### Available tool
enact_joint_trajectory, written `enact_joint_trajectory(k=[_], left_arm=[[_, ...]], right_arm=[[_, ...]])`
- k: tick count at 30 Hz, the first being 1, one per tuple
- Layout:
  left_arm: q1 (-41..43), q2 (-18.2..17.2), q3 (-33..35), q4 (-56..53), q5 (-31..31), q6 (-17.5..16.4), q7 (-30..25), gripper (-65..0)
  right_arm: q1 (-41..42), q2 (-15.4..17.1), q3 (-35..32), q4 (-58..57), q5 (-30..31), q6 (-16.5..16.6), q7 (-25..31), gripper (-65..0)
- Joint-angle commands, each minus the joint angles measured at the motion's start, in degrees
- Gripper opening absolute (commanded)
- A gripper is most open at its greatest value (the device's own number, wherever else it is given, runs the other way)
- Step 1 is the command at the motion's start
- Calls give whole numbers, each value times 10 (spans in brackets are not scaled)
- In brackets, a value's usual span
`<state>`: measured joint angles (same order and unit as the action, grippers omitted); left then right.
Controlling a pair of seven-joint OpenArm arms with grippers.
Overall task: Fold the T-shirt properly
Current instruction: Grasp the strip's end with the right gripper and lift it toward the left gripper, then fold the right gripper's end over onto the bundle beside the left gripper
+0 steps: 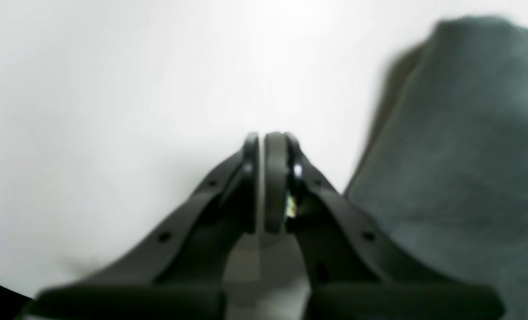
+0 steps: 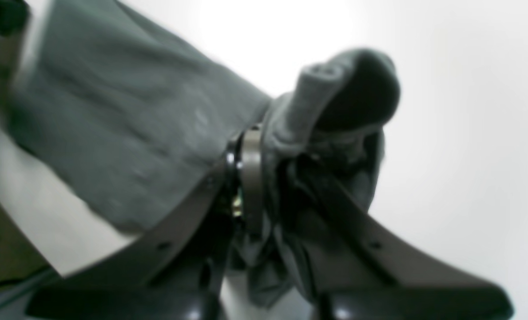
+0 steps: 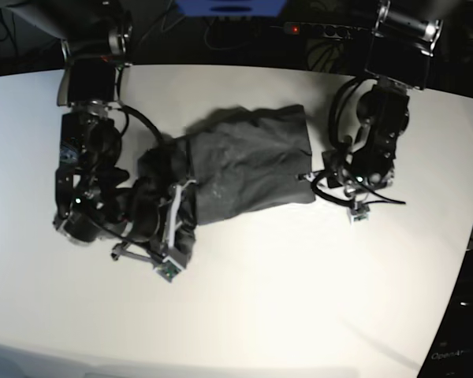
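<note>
1. Your right gripper (image 2: 264,178), on the base view's left, is clamped on a bunched edge of the T-shirt (image 3: 244,169).
2. T-shirt lies crumpled mid-table (image 3: 299,299), between your two arms.
3. Your left gripper (image 1: 266,182) sits closed and empty, just beside the shirt's edge.

My left end effector (image 1: 261,178) is closed on nothing, its fingers pressed together. My right end effector (image 2: 268,178) is clamped on a bunch of the T-shirt (image 2: 126,133), cloth spilling between its fingers.
</note>
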<state>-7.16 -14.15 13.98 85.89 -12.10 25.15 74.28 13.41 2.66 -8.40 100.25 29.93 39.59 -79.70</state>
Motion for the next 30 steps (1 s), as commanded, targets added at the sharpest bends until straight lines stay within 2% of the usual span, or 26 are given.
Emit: enact_joint_trajectory(k=[1, 8, 21, 27, 30], left_arm=[[-1, 5, 2, -2, -14, -2, 6, -621], [-1, 7, 1, -3, -14, -2, 5, -621], [4, 7, 2, 4, -14, -2, 6, -621], [9, 7, 2, 7, -15, -2, 8, -621], [15, 7, 2, 36, -15, -2, 8, -621]], right_arm=[[-1, -3, -5, 9, 5, 4, -3, -646], [-18, -26, -24, 27, 5, 4, -3, -646], [-49, -117, -83, 19, 4, 4, -3, -646], [-43, -117, -82, -13, 10, 4, -3, -646], [-42, -117, -77, -24, 53, 4, -3, -646]])
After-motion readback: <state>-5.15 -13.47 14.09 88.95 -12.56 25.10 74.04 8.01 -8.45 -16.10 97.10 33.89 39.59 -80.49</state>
